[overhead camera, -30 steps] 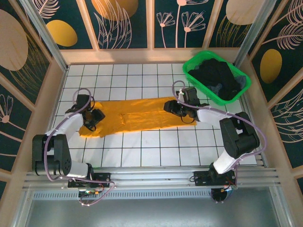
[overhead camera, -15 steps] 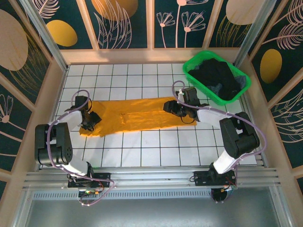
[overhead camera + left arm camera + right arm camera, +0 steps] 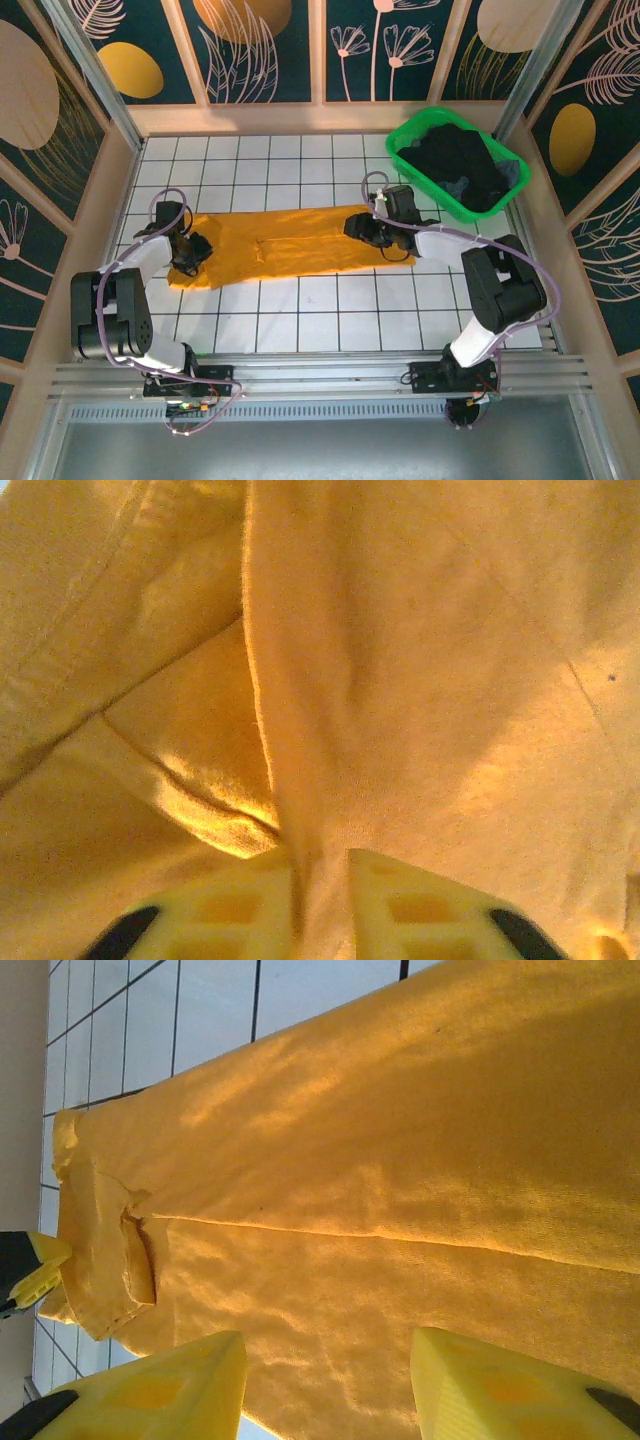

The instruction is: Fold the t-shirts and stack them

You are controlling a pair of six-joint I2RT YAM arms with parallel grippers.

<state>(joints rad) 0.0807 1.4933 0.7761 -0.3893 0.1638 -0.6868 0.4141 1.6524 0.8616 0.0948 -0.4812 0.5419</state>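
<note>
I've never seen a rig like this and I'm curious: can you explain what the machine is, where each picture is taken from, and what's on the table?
This is a robot: two arms bolted at the near edge of a white tiled table. The wide picture looks down from above and behind them; the two close-ups come from a camera on each wrist, so yellow fingertips poke in at the bottom. A mustard t-shirt lies stretched out as a long strip on the tiles. The left gripper sits at its left end, and its close-up shows the fingers still slightly apart, closing on the cloth. The right gripper is at the other end, fingers apart above the cloth, gripping nothing. At the back right, a green basket holds dark clothes.
</note>
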